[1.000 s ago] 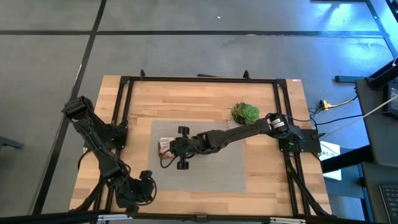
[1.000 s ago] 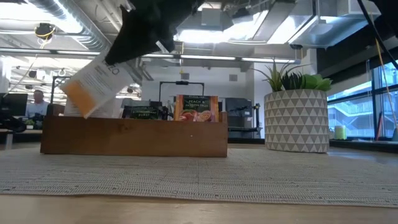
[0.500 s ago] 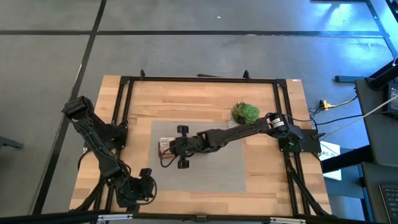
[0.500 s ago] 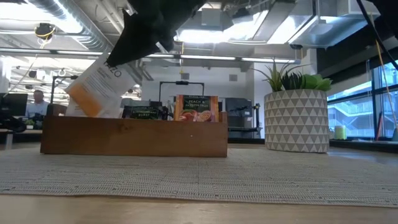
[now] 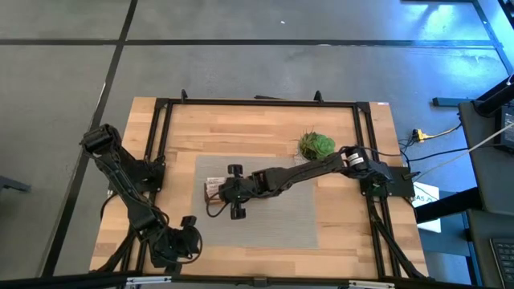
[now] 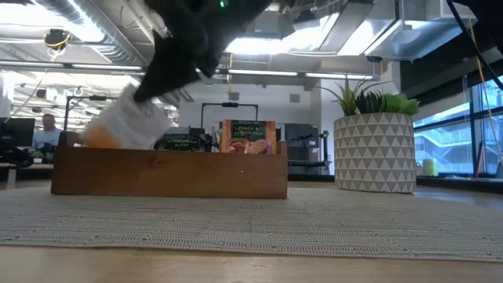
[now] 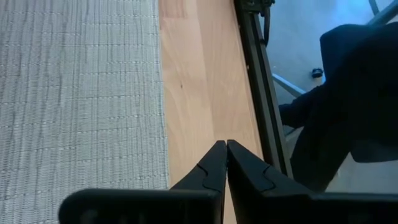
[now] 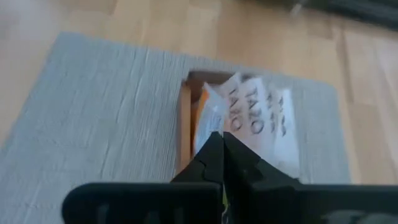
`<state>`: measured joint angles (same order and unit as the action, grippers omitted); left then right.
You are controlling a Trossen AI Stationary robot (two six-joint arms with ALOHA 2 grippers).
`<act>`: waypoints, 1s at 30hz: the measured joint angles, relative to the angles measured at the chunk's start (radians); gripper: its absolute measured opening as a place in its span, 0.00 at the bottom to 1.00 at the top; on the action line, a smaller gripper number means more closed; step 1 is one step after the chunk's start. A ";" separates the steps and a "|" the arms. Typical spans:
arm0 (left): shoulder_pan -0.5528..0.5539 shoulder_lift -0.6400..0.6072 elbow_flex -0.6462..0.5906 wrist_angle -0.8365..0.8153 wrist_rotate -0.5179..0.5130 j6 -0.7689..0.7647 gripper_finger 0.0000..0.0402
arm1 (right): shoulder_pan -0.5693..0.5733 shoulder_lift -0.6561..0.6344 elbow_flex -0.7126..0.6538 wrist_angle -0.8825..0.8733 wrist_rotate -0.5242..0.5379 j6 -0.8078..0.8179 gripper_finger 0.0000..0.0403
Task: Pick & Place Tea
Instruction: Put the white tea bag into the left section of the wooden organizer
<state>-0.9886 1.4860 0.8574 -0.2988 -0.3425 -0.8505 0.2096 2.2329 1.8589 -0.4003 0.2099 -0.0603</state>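
My right gripper (image 6: 169, 75) is shut on a white-and-orange tea sachet (image 6: 126, 124) over the left end of the wooden tray (image 6: 169, 174), which lies on the grey mat (image 5: 265, 221). The right wrist view shows the same sachet (image 8: 258, 118) just past the shut fingers, above the tray (image 8: 185, 115). A dark sachet (image 6: 182, 141) and a red-orange one (image 6: 247, 136) stand upright in the tray. My left gripper (image 7: 226, 149) is shut with nothing in it, over bare wood at the table's near left corner. My right gripper pinches the sachet's upper end (image 8: 235, 129) between its two fingers, which slant down from the table's right side. The sachet hangs tilted below the fingers. Its orange lower end (image 6: 102, 137) dips behind the tray's front wall, so what it rests on is hidden.
A green plant in a white patterned pot (image 6: 376, 149) stands right of the tray, beside the right arm (image 5: 321, 164). A black frame (image 5: 161, 144) runs around the wooden table top. A person sits in the room far behind (image 6: 49, 126).
The held sachet has sunk a little. Its orange lower end was level with the tray's top edge and now sits behind the tray's front wall. The right gripper stays shut on it.
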 joint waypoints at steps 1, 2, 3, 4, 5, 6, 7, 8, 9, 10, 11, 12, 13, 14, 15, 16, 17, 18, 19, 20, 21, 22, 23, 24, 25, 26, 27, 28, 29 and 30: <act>0.000 0.000 0.000 0.000 -0.001 0.000 0.02 | 0.000 0.005 0.000 0.001 -0.001 -0.001 0.00; 0.000 0.000 0.000 0.000 -0.003 0.000 0.02 | 0.000 0.006 -0.001 -0.003 -0.001 -0.002 0.00; 0.000 0.000 0.000 0.000 -0.003 0.000 0.02 | 0.000 0.007 -0.001 0.005 -0.001 -0.002 0.01; 0.000 0.000 0.000 -0.002 -0.004 0.000 0.02 | 0.000 0.006 -0.001 0.019 0.000 -0.001 0.01; 0.000 0.000 0.000 -0.004 -0.004 0.000 0.02 | 0.000 0.005 0.000 0.027 0.002 -0.002 0.01; 0.000 0.000 0.000 -0.005 -0.004 0.000 0.02 | 0.000 0.004 0.000 0.031 0.003 -0.009 0.01; 0.000 0.000 0.000 -0.007 -0.004 0.000 0.02 | 0.000 0.005 0.000 0.033 0.004 -0.026 0.01; 0.000 0.000 0.000 -0.011 -0.004 0.000 0.02 | 0.000 0.005 -0.001 0.037 0.004 -0.048 0.02; 0.000 0.000 0.000 -0.014 -0.005 0.000 0.02 | 0.000 0.005 -0.001 0.043 0.005 -0.068 0.03; 0.000 0.000 0.000 -0.015 -0.005 0.000 0.02 | 0.000 0.005 -0.001 0.045 0.005 -0.078 0.05; 0.000 0.000 0.000 -0.017 -0.006 0.000 0.03 | 0.000 0.005 -0.001 0.044 0.005 -0.079 0.07; 0.000 0.000 0.000 -0.018 -0.006 0.000 0.03 | 0.000 0.005 -0.001 0.038 0.006 -0.075 0.09; 0.000 0.000 0.000 -0.019 -0.006 0.000 0.03 | -0.001 0.005 -0.001 0.029 0.006 -0.072 0.12; 0.000 0.000 0.000 -0.019 -0.007 0.000 0.02 | -0.003 0.005 -0.001 0.026 0.006 -0.072 0.15; 0.000 0.000 0.000 -0.019 -0.007 0.000 0.02 | -0.004 0.005 -0.001 0.029 0.006 -0.072 0.17; 0.000 0.000 0.000 -0.019 -0.007 0.000 0.02 | -0.005 0.005 -0.001 0.036 0.006 -0.072 0.20; 0.003 0.000 0.000 -0.019 -0.007 0.000 0.02 | -0.005 0.005 0.004 0.036 0.017 -0.073 0.23; 0.006 0.000 0.000 -0.019 -0.007 0.000 0.02 | -0.004 0.005 0.011 0.033 0.046 -0.072 0.26; 0.011 0.000 0.000 -0.019 -0.008 0.000 0.02 | -0.004 0.005 0.019 0.032 0.078 -0.071 0.28; 0.016 0.000 0.000 -0.019 -0.014 0.000 0.02 | -0.004 0.005 0.027 0.034 0.110 -0.072 0.30; 0.023 0.000 0.000 -0.019 -0.025 0.000 0.02 | -0.003 0.005 0.038 0.026 0.141 -0.072 0.32; 0.029 0.000 0.000 -0.019 -0.040 0.002 0.02 | 0.000 0.002 0.049 0.007 0.164 -0.073 0.34; 0.037 0.000 0.000 -0.019 -0.055 0.011 0.02 | 0.006 -0.003 0.056 -0.011 0.187 -0.074 0.36; 0.045 0.000 0.000 -0.018 -0.070 0.021 0.02 | 0.014 -0.010 0.063 -0.015 0.205 -0.073 0.37; 0.051 0.000 0.000 -0.017 -0.085 0.034 0.03 | 0.027 -0.026 0.066 -0.019 0.205 -0.074 0.38; 0.058 0.000 0.000 -0.016 -0.096 0.046 0.03 | 0.043 -0.046 0.067 -0.039 0.198 -0.074 0.38; 0.067 0.000 0.000 -0.014 -0.103 0.056 0.03 | 0.062 -0.073 0.065 -0.069 0.186 -0.058 0.39; 0.073 0.000 0.000 -0.013 -0.105 0.065 0.02 | 0.081 -0.104 0.052 -0.102 0.182 -0.033 0.39; 0.079 0.000 0.000 -0.012 -0.105 0.074 0.02 | 0.099 -0.130 0.034 -0.137 0.181 -0.006 0.39; 0.085 0.000 0.000 -0.012 -0.104 0.084 0.02 | 0.118 -0.153 0.013 -0.165 0.181 0.019 0.39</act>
<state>-0.9031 1.4864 0.8574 -0.3111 -0.4465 -0.7661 0.3279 2.0797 1.8716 -0.5651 0.3907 -0.0412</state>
